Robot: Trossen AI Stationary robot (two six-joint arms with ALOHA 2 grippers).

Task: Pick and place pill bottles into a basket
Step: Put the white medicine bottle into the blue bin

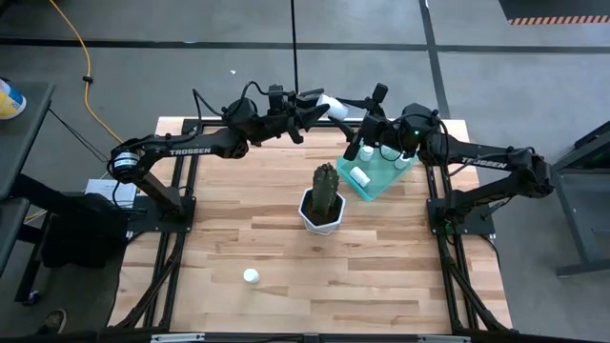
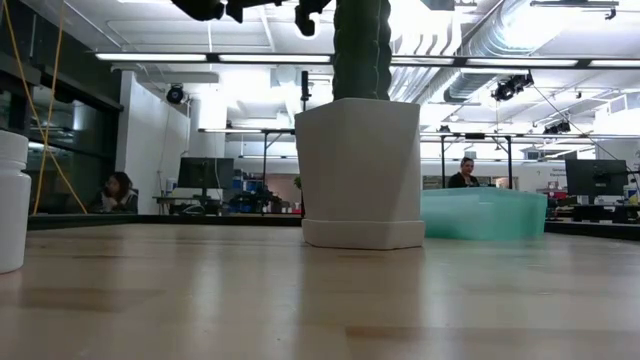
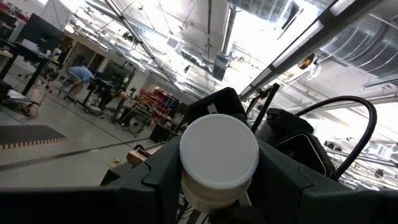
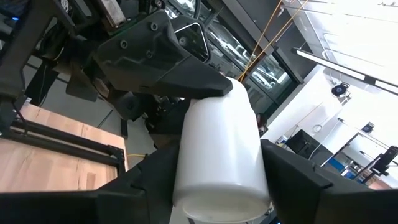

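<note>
The left pincer (image 1: pixel 313 103) and the right pincer (image 1: pixel 355 111) meet above the desk's far edge, in the upper centre of the high view, with one pill bottle (image 1: pixel 331 104) between them. The left wrist view shows the left pincer clenched on the bottle's body, the white cap (image 3: pixel 219 151) facing the camera. The right wrist view shows that bottle (image 4: pixel 219 158) lying between the right pincer's fingers (image 4: pixel 298 177), which stand close on either side. Whether they already press it cannot be told.

Judgement: a hand-over from left arm to right is in hand. The next move calls for the right pincer to clench firmly before the left lets go, then carry the bottle down to the basket.

The teal basket (image 1: pixel 398 175) lies just below the right pincer, right of centre, with at least two bottles (image 1: pixel 360 174) in it. The cactus pot (image 1: pixel 321 215) stands at centre. One lone bottle (image 1: pixel 251 276) remains on the desk (image 1: pixel 381 276), lower left of centre.
</note>
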